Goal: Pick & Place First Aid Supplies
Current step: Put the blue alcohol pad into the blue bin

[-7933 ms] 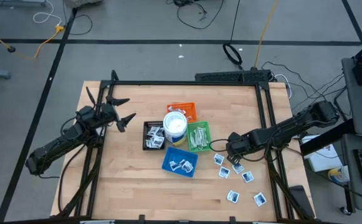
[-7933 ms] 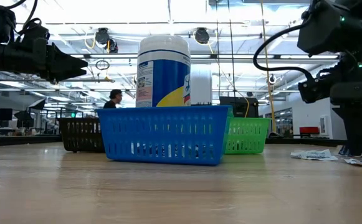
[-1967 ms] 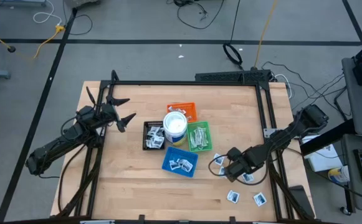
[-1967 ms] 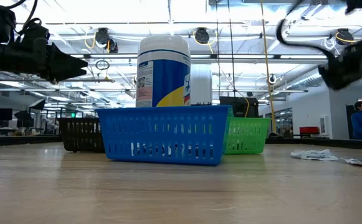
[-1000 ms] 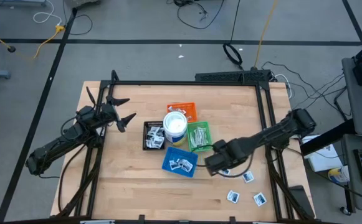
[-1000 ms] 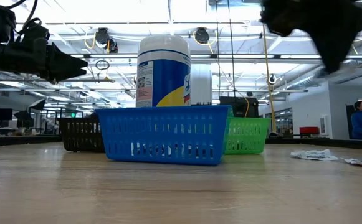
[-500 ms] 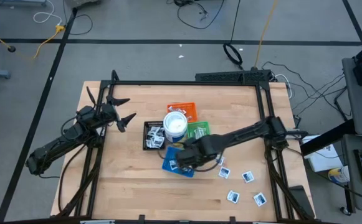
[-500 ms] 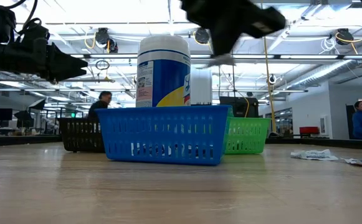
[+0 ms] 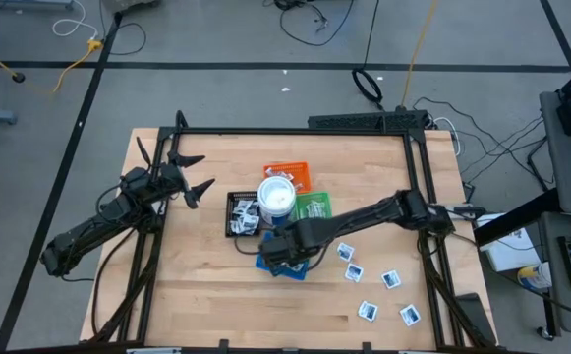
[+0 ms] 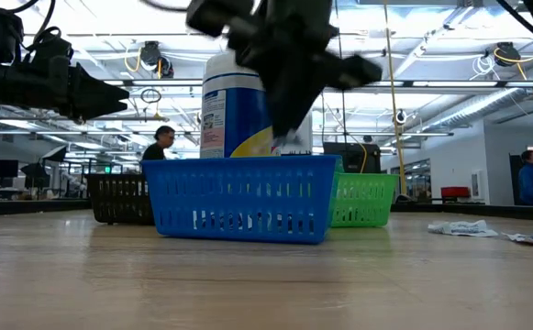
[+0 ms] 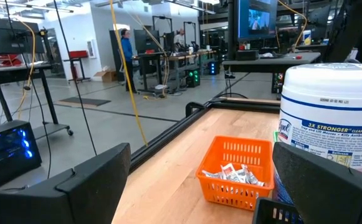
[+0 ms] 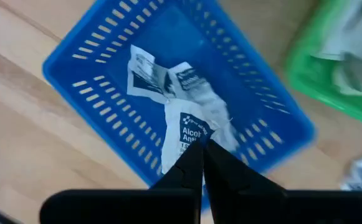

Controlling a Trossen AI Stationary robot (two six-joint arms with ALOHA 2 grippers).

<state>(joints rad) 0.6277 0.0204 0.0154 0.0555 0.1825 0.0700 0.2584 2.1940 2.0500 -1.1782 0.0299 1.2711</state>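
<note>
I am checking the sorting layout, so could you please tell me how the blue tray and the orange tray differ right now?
The blue tray sits nearest the table's front edge, with the right gripper above it, shut on a white packet; the orange tray sits behind the white tub with no gripper near it. The blue one holds flat white packets with blue print; the orange one's wrappers show red marks. Both are slotted plastic baskets.

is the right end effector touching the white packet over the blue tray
Touching: the right wrist view shows the right end effector shut on the white packet, above the blue tray.
</note>
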